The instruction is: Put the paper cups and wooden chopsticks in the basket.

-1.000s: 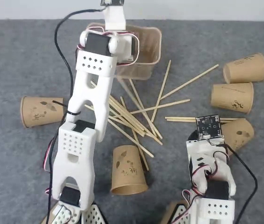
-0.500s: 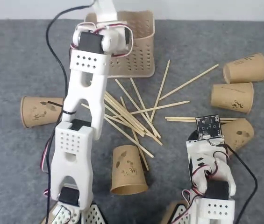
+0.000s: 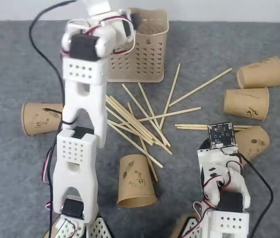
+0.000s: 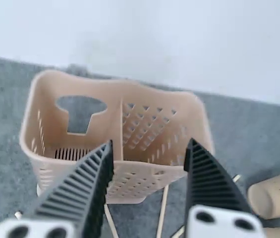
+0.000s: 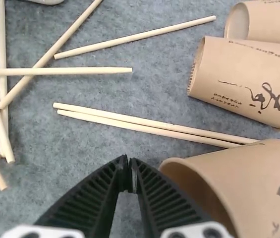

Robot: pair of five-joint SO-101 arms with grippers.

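Note:
The beige perforated basket (image 3: 140, 54) stands at the table's far edge. My left arm (image 3: 83, 74) stretches up to its left side. In the left wrist view my left gripper (image 4: 149, 148) is open just in front of the basket (image 4: 140, 181), nothing between its fingers. Wooden chopsticks (image 3: 140, 119) lie scattered mid-table. Paper cups lie on their sides: one at the left (image 3: 43, 118), one at the centre front (image 3: 136, 181), three at the right (image 3: 246, 103). My right gripper (image 5: 129, 166) is shut and empty, beside the nearest right cup (image 5: 234, 193) and a chopstick pair (image 5: 149, 126).
The right arm's camera board (image 3: 221, 134) sits low at the front right. Cables trail from both arms. Grey carpet covers the table; a pale wall rises right behind the basket.
My left arm has swung left and farther back. The basket has tipped toward the far edge and now shows more of its perforated front wall. The right arm has not moved.

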